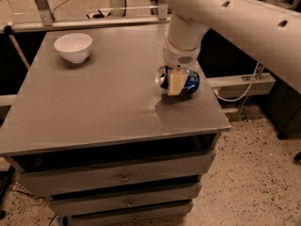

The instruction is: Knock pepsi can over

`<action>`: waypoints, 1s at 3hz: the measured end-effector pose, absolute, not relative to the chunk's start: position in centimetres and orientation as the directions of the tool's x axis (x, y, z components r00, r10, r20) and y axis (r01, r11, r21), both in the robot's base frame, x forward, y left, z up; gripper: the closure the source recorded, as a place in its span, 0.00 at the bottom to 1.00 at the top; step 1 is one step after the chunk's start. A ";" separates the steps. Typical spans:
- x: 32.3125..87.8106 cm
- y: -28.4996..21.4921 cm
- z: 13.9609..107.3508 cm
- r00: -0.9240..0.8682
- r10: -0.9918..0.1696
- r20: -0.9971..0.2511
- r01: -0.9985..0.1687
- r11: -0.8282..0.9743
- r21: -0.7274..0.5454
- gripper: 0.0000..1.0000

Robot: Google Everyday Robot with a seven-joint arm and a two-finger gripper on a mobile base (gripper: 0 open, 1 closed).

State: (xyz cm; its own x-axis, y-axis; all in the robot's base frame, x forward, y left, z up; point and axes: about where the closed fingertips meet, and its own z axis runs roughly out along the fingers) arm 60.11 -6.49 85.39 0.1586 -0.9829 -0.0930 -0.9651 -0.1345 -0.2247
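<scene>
1. Gripper [176,82]: at centre right of the frame, on the end of the white arm [184,41], low over the grey cabinet top [103,102] and touching the pepsi can [192,81]. Its tan front part covered the middle of the can. It was clamped on the can.
2. Pepsi can: dark blue with a silver top, at centre right of the frame, low at the cabinet top near its right edge and held between the gripper's fingers.
3. Hazard, rolling: the can appeared tipped over or nearly so. A cylinder on its side so near the right edge could roll off to the floor if the arm pushed it further right.
4. Hazard, lift-back: as the gripper was clamped on the can, a rise of the arm would carry it up or stand it again and undo the knock.
5. Hazard, pressing: further downward travel of the arm could dent the can or skid it sideways.
6. White bowl [73,46]: upper left of the frame, well apart from the can, judged at no risk.
7. Orientation of the can: the silver top faced the left of the frame and slightly toward the viewer, while the blue body extended to the right.
8. Long axis: judged to run roughly left to right across the frame, close to level with the cabinet top, not upright.
</scene>
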 end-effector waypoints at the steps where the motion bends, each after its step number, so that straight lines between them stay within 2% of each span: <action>1: 59.8 -5.7 84.5 0.202 -0.975 -0.093 -0.966 -0.183 -0.182 1.00; 2: 59.6 -4.9 83.6 0.243 -0.964 -0.108 -0.964 -0.228 -0.133 1.00; 3: 59.6 -4.8 83.4 0.245 -0.963 -0.108 -0.964 -0.231 -0.131 0.77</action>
